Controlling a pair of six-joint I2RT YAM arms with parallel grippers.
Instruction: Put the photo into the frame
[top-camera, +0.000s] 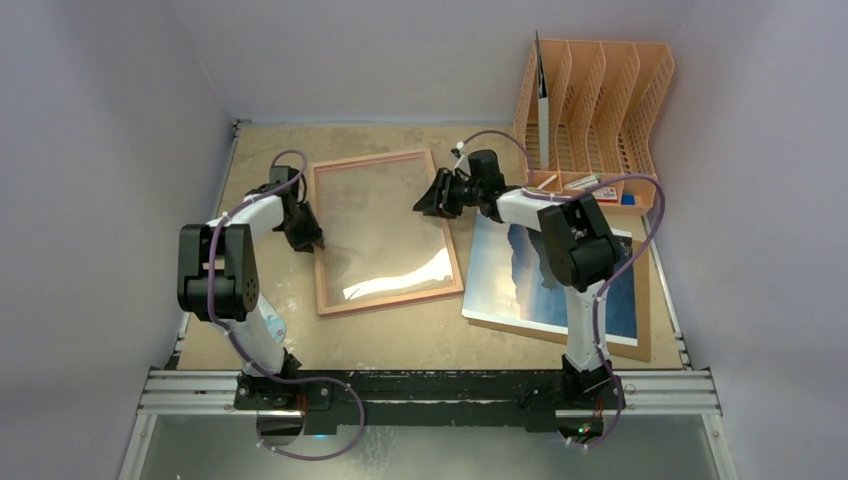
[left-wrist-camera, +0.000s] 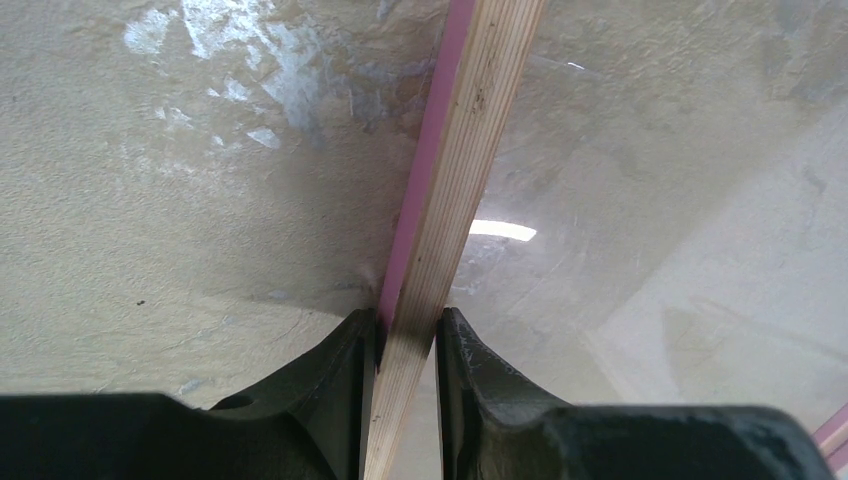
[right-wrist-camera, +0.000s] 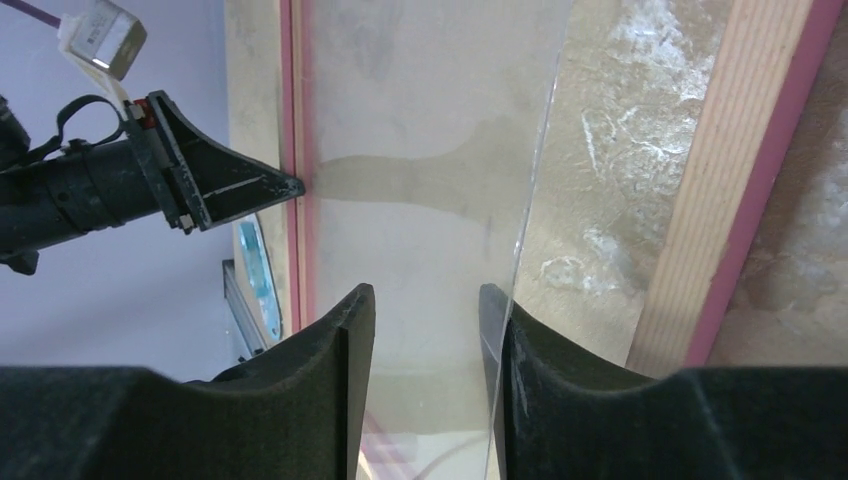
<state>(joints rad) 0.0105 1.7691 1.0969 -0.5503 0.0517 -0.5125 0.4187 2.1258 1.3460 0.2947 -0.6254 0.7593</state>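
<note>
Left gripper (left-wrist-camera: 408, 335): closed on the left rail of the frame (left-wrist-camera: 465, 180), one finger on the pink front edge and the other on the wood side.
Right gripper (right-wrist-camera: 427, 330): open and holding nothing. It hangs low over the right part of the frame, with the edge of the clear pane (right-wrist-camera: 430, 120) running just beside its right finger.
Pane: its edge stands apart from the frame's right rail. The views do not show whether it is lifted or only shifted.
Frame: flat on the counter (top-camera: 400, 335) between the two arms, back side up, nothing in the opening but the pane.
Photo (top-camera: 505, 280): picture side up on the brown backing sheet (top-camera: 643, 320), right of the frame and partly under the right arm, with neither gripper touching it.
File rack (top-camera: 600, 90): far right corner, well apart from the work.
Step in hand: judged as preparation. The left gripper steadies the frame while the right attends to the pane, and the photo is not yet fetched.
Next move calls for: settling the pane square in its rails, then turning the right gripper to a free edge of the photo for a thin, shallow pinch.
</note>
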